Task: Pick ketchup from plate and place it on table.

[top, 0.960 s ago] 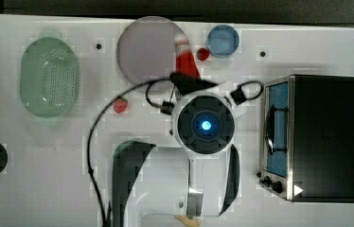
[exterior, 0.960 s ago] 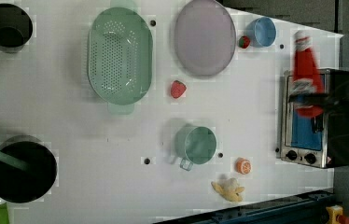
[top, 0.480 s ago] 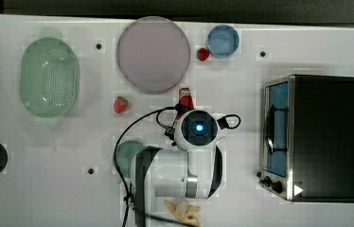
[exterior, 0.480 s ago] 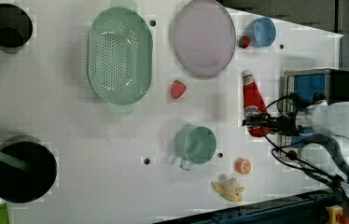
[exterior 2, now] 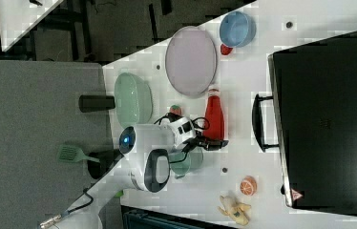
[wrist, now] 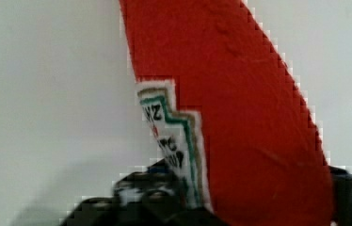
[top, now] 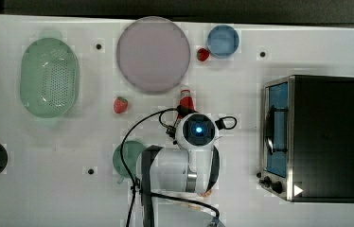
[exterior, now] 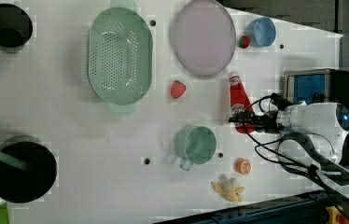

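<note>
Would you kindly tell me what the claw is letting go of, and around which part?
The claw is letting go of the ketchup around its lower body, near the label.

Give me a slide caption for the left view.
Gripper releases the ketchup beside the empty plate, on the table.

The tool is letting go of the ketchup beside the plate.
</note>
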